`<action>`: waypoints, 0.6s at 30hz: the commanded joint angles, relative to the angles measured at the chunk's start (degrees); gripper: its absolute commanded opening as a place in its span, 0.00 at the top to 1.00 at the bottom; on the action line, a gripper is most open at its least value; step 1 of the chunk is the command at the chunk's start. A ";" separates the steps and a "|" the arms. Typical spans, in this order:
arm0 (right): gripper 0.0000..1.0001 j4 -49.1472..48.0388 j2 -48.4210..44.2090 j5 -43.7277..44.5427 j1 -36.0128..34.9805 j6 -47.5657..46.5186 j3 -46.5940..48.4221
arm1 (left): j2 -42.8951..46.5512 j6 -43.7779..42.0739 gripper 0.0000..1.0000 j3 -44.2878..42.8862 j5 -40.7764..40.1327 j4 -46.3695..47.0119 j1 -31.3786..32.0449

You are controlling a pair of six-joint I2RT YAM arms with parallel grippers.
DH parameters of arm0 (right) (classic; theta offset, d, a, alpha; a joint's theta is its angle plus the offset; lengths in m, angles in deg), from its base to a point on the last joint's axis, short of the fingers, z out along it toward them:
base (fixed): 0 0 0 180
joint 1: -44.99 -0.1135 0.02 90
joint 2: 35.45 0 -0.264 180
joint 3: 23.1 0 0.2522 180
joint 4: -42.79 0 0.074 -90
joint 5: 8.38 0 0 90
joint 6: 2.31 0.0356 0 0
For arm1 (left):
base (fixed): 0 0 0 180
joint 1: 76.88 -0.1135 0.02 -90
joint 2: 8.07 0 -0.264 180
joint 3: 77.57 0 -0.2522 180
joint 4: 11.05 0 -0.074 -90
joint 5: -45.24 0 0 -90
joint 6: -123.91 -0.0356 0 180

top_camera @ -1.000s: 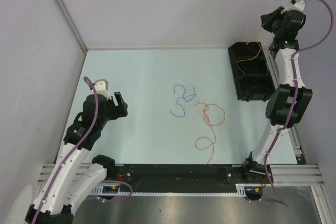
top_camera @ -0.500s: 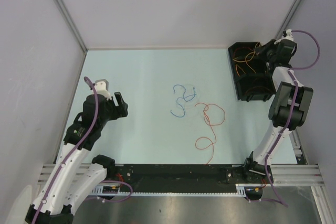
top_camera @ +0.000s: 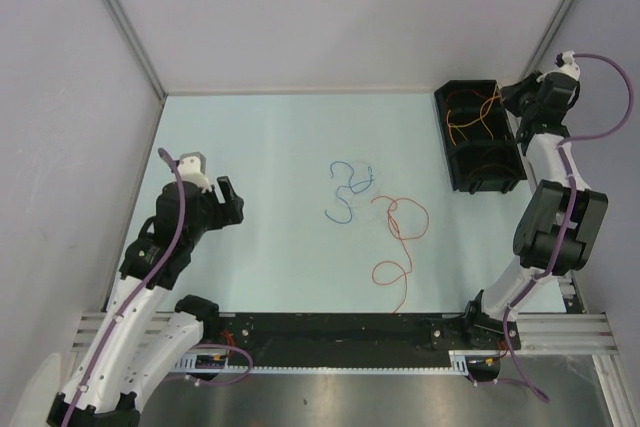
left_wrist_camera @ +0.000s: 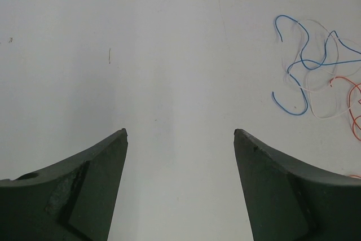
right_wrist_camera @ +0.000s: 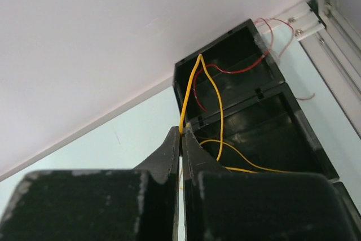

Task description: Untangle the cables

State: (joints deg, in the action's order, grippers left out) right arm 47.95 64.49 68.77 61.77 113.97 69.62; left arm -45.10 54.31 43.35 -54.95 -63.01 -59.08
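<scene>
My right gripper (right_wrist_camera: 181,131) has its jaws clamped on the yellow cable (right_wrist_camera: 189,91) over the black bin (right_wrist_camera: 293,128). I fear lifting may snag the red cable (right_wrist_camera: 237,72). The left gripper (left_wrist_camera: 180,134) has its jaws apart.

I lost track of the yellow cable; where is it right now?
In the right wrist view, the yellow cable is pinched in the right gripper, looping over the black bin at the table's far-right edge.

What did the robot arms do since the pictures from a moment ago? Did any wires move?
The right tool came down from high up to the black tray and is now shut on the yellow cable there. The left tool, open, stayed put. The blue cable and red cable on the table lie as before.
</scene>
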 commanded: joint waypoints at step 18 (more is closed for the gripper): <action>1.00 1.04 2.70 3.70 1.24 -0.44 -3.46 | 0.21 -1.24 0.19 0.23 0.35 1.54 -0.49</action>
State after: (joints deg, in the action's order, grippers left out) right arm 50.47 64.64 71.75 63.32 113.95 66.21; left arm -45.08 54.31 43.35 -54.95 -63.01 -59.08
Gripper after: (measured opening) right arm 0.012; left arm 0.811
